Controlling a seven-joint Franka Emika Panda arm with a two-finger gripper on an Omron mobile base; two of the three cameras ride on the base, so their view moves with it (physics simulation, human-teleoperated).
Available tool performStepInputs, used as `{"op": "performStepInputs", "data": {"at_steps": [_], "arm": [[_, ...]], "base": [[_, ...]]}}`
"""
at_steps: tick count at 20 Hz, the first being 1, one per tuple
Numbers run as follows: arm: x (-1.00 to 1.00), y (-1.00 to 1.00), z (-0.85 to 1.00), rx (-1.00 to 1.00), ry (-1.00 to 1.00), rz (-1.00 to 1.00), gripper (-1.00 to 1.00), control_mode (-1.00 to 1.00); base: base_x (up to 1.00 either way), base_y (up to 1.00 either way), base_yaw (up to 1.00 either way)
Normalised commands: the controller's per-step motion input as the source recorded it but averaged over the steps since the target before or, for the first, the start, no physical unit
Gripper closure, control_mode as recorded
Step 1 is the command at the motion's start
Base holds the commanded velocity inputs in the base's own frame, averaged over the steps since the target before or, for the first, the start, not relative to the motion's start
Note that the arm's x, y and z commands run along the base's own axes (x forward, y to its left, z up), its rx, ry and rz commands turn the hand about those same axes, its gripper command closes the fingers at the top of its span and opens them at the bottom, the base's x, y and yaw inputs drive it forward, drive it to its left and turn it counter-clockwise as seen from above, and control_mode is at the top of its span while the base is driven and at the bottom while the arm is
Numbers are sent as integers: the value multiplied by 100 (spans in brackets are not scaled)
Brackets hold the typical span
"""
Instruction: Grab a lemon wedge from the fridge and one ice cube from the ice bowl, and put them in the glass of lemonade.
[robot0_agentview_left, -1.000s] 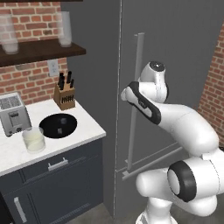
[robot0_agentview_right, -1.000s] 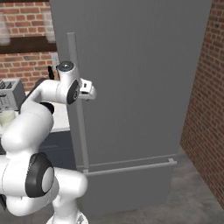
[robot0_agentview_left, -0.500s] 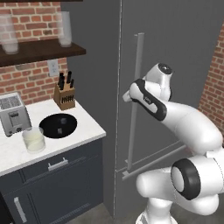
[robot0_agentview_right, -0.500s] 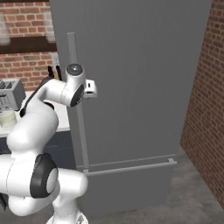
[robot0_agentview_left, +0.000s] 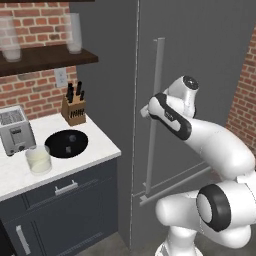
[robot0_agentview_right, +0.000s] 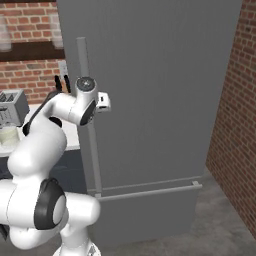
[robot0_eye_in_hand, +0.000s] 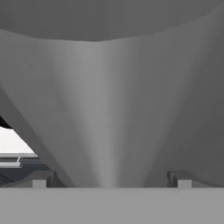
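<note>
In the left base view, a silver toaster (robot0_agentview_left: 16, 131) stands at the far left of a white worktop (robot0_agentview_left: 97, 142) backed by a brick wall. Just in front of the toaster sits the glass of lemonade (robot0_agentview_left: 38, 160), a short clear tumbler of pale liquid. To its right lies the ice bowl (robot0_agentview_left: 66, 143), wide, shallow and black, with tiny pale cubes inside. Behind the bowl a wooden knife block (robot0_agentview_left: 74, 108) stands against the wall, and above it a dark shelf (robot0_agentview_left: 45, 56) carries two tall frosted glasses (robot0_agentview_left: 74, 33). Right of the worktop rises the fridge (robot0_agentview_left: 200, 60), tall and grey, its door closed. A long vertical bar handle (robot0_agentview_left: 154, 115) runs down the door. The gripper (robot0_agentview_left: 145, 111) is at this handle, about halfway up, at the end of the white arm. In the hand view the handle fills the space between the two fingertips (robot0_eye_in_hand: 39, 181), and the jaws are spread wide on either side of it, not pressing on it.
</note>
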Motion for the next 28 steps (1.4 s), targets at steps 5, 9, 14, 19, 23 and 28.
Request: {"op": "performStepInputs", "data": {"at_steps": [5,9,14,19,23,28], "arm": [[28,23,-9,0,-9,0,100,-100],[24,18,-6,0,-11,0,100,-100],[-1,4,7,0,-2,0,100,-100],[-36,-53,32,0,0,-5,100,-100],[-56,-98,15,4,0,-12,100,-100],[-58,-100,14,5,0,-14,100,-100]], "base": [[0,0,0],[0,0,0],[0,0,0],[0,0,0],[0,0,0],[0,0,0]]}}
